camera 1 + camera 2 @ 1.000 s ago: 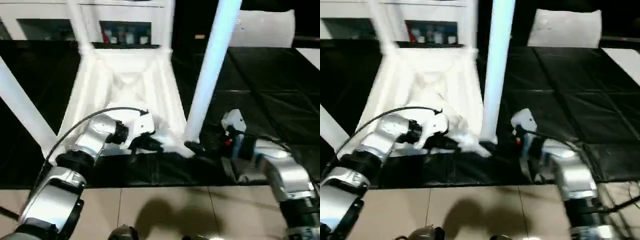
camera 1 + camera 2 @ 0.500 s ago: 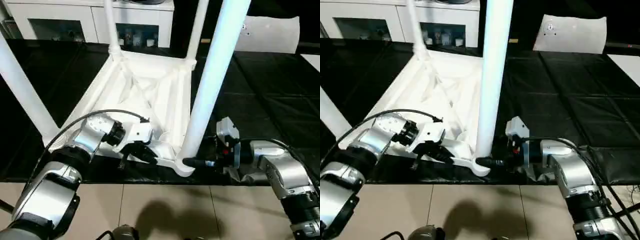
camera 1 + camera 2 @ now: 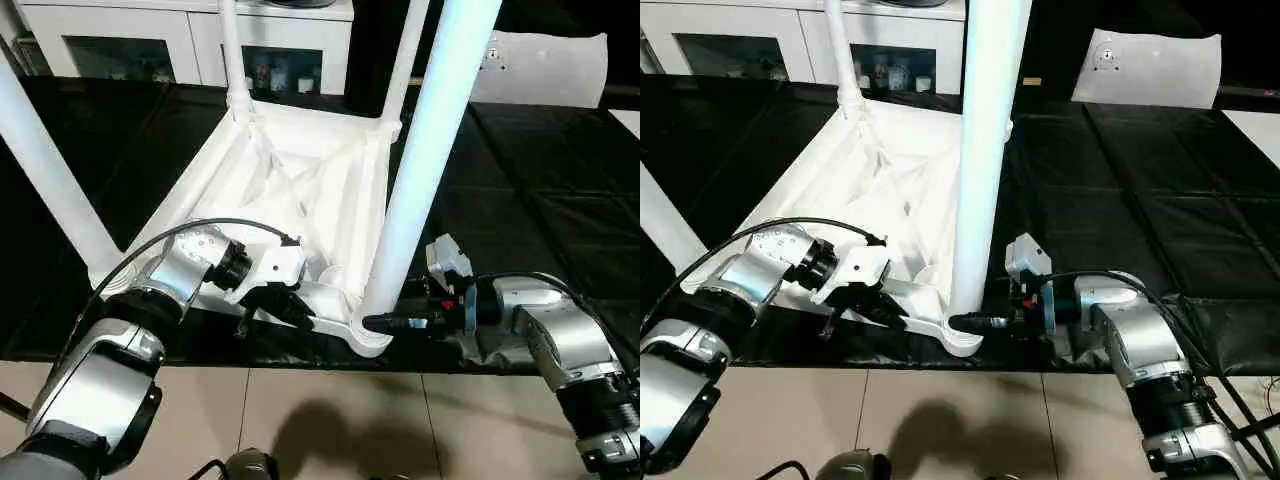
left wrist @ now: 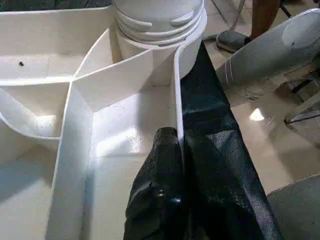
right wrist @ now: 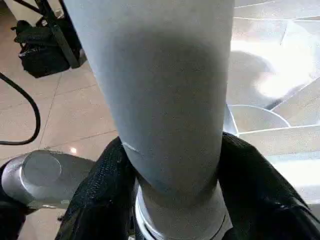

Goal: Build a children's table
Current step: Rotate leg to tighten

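at the near corner, right hand point(image 5: 170, 200) clasps leg point(image 3: 425, 160); left hand point(image 4: 172, 145) pinches rim point(image 4: 177, 100).

I see an upturned white plastic tabletop point(image 3: 290, 190) at the centre of the head views, its ribbed underside smooth with a soft sheen, glare along the ribs. The white tapered tube leg point(image 3: 425, 160) rising right of centre looks like the same smooth plastic, slightly glossy. Under them lies a black sheet point(image 3: 540, 190), faintly shiny and creased into panels; close up in the left wrist view it reads as grained, leather-like sheeting. At the lower edge, beige floor tiles point(image 3: 330, 420) reflect light. My forearms point(image 3: 560, 345) are brushed silver metal, and the right gripper's black fingers point(image 5: 100, 200) look rough, textured
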Tool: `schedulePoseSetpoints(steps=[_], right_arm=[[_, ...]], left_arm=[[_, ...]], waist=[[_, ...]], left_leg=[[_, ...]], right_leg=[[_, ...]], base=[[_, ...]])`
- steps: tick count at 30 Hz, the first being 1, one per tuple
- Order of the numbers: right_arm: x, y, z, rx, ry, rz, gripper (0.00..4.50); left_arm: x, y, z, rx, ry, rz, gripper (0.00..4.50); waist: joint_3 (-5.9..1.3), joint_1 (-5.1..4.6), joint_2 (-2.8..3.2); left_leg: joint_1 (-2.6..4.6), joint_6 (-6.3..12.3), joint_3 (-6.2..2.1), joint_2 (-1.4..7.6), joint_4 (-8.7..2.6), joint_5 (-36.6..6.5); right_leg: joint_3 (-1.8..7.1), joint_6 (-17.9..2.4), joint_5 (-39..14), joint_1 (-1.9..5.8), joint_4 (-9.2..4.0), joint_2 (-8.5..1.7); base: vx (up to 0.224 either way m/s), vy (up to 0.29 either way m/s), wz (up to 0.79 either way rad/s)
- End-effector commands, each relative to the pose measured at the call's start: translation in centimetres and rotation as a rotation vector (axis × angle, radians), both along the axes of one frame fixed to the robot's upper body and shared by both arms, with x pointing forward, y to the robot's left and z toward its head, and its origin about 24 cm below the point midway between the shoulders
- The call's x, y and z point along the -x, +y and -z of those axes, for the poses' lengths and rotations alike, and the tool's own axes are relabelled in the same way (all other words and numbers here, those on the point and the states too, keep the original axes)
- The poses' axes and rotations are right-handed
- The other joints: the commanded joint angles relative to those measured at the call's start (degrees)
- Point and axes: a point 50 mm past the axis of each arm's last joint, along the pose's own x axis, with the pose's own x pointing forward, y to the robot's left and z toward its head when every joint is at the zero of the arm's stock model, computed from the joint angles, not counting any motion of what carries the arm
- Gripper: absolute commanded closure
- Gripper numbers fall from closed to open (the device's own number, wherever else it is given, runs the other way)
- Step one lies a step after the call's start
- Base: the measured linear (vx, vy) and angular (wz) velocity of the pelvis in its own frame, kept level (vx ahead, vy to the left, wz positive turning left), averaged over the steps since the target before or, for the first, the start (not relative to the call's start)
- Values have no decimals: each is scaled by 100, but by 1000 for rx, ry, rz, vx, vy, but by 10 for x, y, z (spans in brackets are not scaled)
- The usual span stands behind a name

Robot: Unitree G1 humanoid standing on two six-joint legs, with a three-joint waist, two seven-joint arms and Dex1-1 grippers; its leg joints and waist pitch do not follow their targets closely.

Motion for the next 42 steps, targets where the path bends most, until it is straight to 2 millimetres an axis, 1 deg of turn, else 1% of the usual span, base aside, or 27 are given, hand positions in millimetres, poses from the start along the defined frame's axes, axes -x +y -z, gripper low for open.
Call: schedulePoseSetpoints(steps=[1,7,9,12,13,17,20,22,23,25,26,27,28,29,30,31,32,33,34,35,36,37,38,39,40,41,42], right_arm=[[-1,1,-3,2,-6,-21,245],[1,3,-2,-3,-1,-30,250],[3,10,4,-38,5,28,252],[1,21,12,-52,24,157,252],[1,25,15,-52,32,190,252],[-8,49,23,-57,49,405,253],[-13,66,23,-73,81,541,254],[-18,80,24,-45,90,654,254],[-22,84,23,-43,96,723,254],[-24,87,22,-43,100,765,254],[-26,95,19,-45,88,798,254],[-26,99,17,-55,84,795,254],[-25,101,15,-67,77,795,254],[-25,102,14,-87,80,800,254],[-25,102,13,-102,82,805,219],[-25,102,13,-102,82,805,198],[-24,97,11,-131,77,802,184],[-23,91,10,-144,61,790,182],[-23,89,10,-145,53,784,161],[-23,85,9,-145,42,779,147],[-23,81,8,-143,24,767,139],[-22,75,7,-138,0,747,133],[-22,70,7,-132,-14,727,126],[-21,66,7,-127,-21,714,114],[-21,64,7,-124,-26,702,101],[-21,63,7,-123,-27,700,101],[-19,53,6,-111,-48,652,87]], left_arm=[[3,-6,-2,-52,-3,99,450],[3,-6,0,-54,-2,91,450],[-3,-14,1,4,-16,-29,450],[-10,-27,2,66,-39,-164,450],[-11,-31,3,86,-42,-194,450],[-15,-60,2,180,-24,-336,450],[-19,-77,1,211,-35,-426,450],[-22,-91,-1,236,-55,-526,450],[-22,-97,-1,244,-63,-556,450],[-22,-100,-2,248,-67,-572,450],[-22,-105,-2,264,-80,-617,450],[-22,-106,-2,268,-79,-626,450],[-21,-107,-2,272,-79,-630,450],[-20,-107,-2,277,-80,-633,450],[-20,-107,-3,281,-81,-635,450],[-20,-107,-3,281,-81,-635,450],[-20,-101,-2,284,-85,-624,450],[-19,-94,-2,286,-89,-601,450],[-19,-92,-2,287,-89,-591,450],[-19,-87,-2,285,-89,-585,450],[-20,-83,-2,280,-90,-579,450],[-19,-76,-2,276,-99,-561,450],[-20,-70,-1,264,-100,-557,450],[-20,-66,-1,256,-100,-557,450],[-20,-63,-1,251,-103,-552,450],[-20,-63,-1,250,-103,-551,450],[-17,-53,0,237,-104,-503,450]], waist=[[-424,-57,-15],[-425,-56,-15],[-422,-55,7],[-367,-89,-8],[-340,-107,-17],[-281,-274,3],[-244,-468,2],[-233,-617,132],[-199,-689,145],[-207,-721,144],[-212,-703,143],[-220,-707,108],[-188,-719,31],[-181,-732,28],[-160,-780,41],[-162,-772,249],[-227,-722,330],[-192,-705,292],[-265,-628,31],[-229,-539,-154],[-242,-508,-173],[-268,-425,-73],[-337,-456,17],[-370,-485,77],[-385,-552,102],[-385,-569,68],[-369,-564,24]], left_leg=[[221,-35,-210,490,-437,-1674],[212,2,-202,480,-426,-1599],[222,-27,-201,489,-432,-1637],[240,-186,-233,481,-471,-2045],[248,-254,-261,466,-480,-2245],[323,-495,-367,452,-501,-2943],[350,-613,-457,427,-519,-3530],[406,-733,-524,436,-564,-4151],[435,-805,-536,466,-664,-4648],[351,-831,-545,503,-779,-4877],[378,-902,-440,451,-841,-4919],[472,-878,-420,388,-728,-4780],[728,-656,-390,250,-368,-4291],[733,-518,-401,201,-236,-3909],[489,-342,-430,211,-240,-3222],[302,-444,-550,504,-604,-3806],[39,-682,-568,631,-1108,-4627],[130,-805,-481,601,-1261,-4953],[500,-860,-381,381,-870,-4530],[707,-421,-301,110,-133,-3071],[634,-187,-337,115,24,-2199],[154,33,-480,275,-245,-1166],[43,-57,-498,398,-519,-1042],[130,-110,-518,459,-563,-1284],[197,-232,-496,483,-577,-1641],[189,-240,-470,457,-573,-1789],[213,-172,-386,394,-539,-2117]], right_leg=[[339,-1314,-1382,213,-384,-439],[342,-1332,-1291,218,-382,-443],[347,-1353,-1246,204,-382,-436],[353,-1212,-1916,182,-458,-456],[345,-1047,-2472,188,-524,-484],[292,-692,-3531,126,-652,-498],[168,-391,-4055,134,-765,-473],[33,-316,-3774,160,-814,-398],[-65,-340,-3498,179,-794,-311],[-50,-372,-3141,303,-636,-273],[63,-473,-3110,223,-570,-267],[69,-450,-3403,130,-700,-327],[-86,-212,-4331,-79,-1117,-463],[-163,-70,-4637,-36,-1234,-549],[-344,243,-4878,242,-1302,-574],[-366,196,-3917,549,-891,-452],[-137,-174,-1384,743,50,-142],[-117,-287,-910,568,110,-58],[166,-477,-1902,204,-383,-288],[292,-368,-4253,-143,-1008,-718],[413,-317,-4825,-30,-1088,-907],[446,-335,-4431,416,-855,-930],[272,-438,-3112,408,-624,-530],[254,-555,-2441,330,-530,-430],[283,-872,-1283,255,-407,-344],[297,-1002,-1033,267,-392,-336],[327,-1178,-1240,244,-447,-385]], base=[[0,0,0],[0,0,0],[0,0,0],[0,0,0],[0,0,0],[0,0,0],[0,0,0],[0,0,0],[0,0,0],[0,0,0],[0,0,0],[0,0,0],[0,0,0],[0,0,0],[0,0,0],[121,53,-20],[105,37,2],[105,37,2],[79,-45,25],[90,-73,14],[90,-73,14],[97,-31,-21],[123,-4,-25],[123,-4,-25],[64,-8,-7],[0,0,0],[0,0,0]])
